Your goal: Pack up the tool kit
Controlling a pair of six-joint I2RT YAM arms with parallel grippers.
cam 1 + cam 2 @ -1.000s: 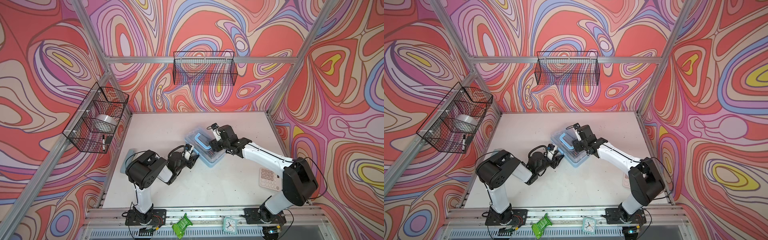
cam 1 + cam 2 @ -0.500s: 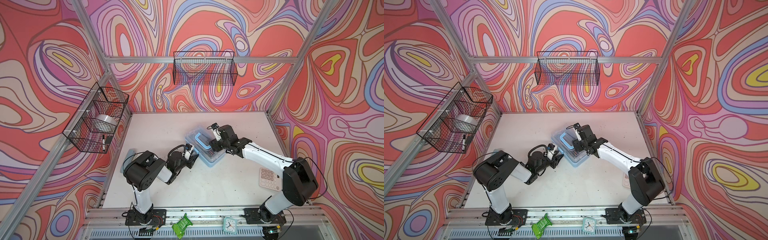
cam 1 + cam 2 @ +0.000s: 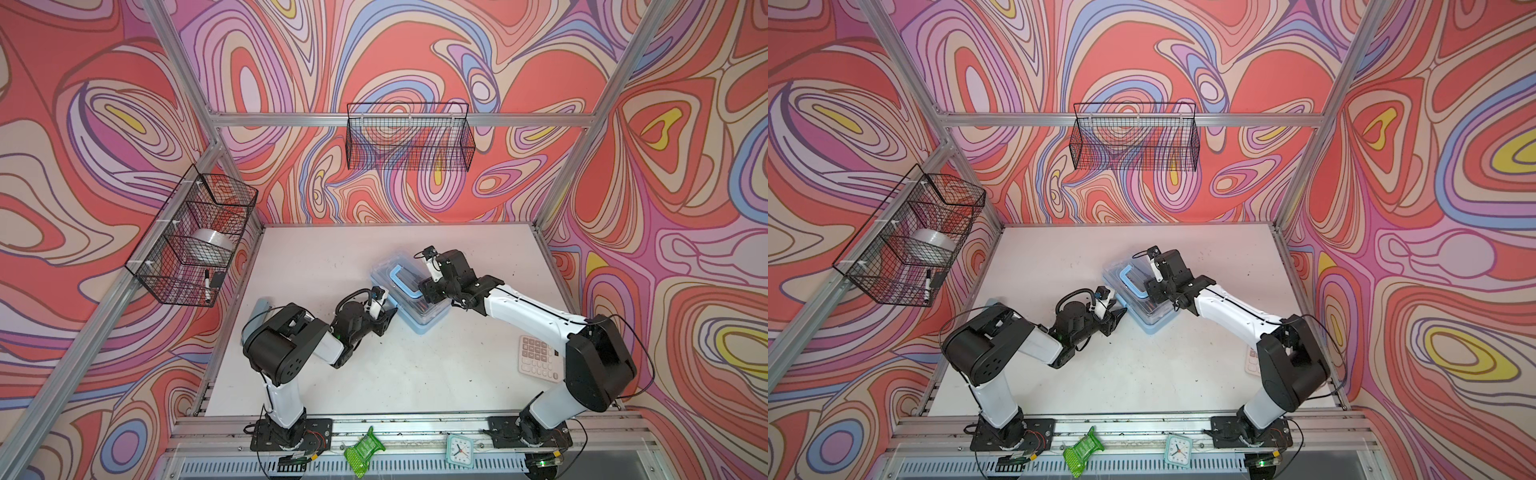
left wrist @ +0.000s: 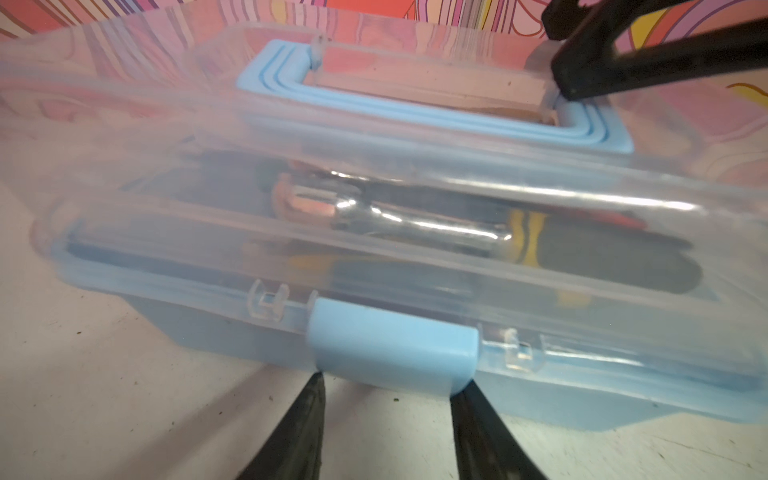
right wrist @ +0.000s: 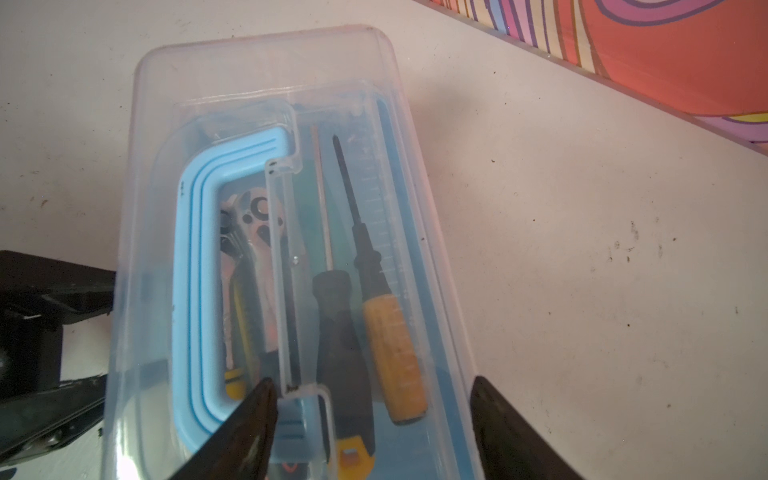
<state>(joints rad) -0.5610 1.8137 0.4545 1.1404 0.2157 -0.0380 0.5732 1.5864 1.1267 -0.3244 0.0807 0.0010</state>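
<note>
A: Where's the tool kit (image 3: 419, 318)?
B: Middle of the surface (image 3: 415, 374), between the two arms, sitting diagonal. Clear lid (image 5: 257, 62) is down on the blue box, blue handle (image 5: 195, 291) flat on top.
A: Left side?
B: Left fingers (image 4: 299, 424) are low at the front wall and apart, one tip at each lower corner of the blue latch (image 4: 395, 353). Nothing held.
A: Right?
B: Right fingers (image 5: 249, 424) are spread wide over the lid. One tip is on the lid at the handle's end, the other just outside the box's long edge. No grip.
A: Contents?
B: Seen through the lid: yellow-handled screwdriver (image 5: 395, 353), black-handled screwdriver (image 5: 340, 332) right beside it, ratchet head (image 5: 257, 216) inside the handle loop.
A: Anything else?
B: Pink calculator (image 3: 536, 357) by the right arm, well apart from the kit.
</note>
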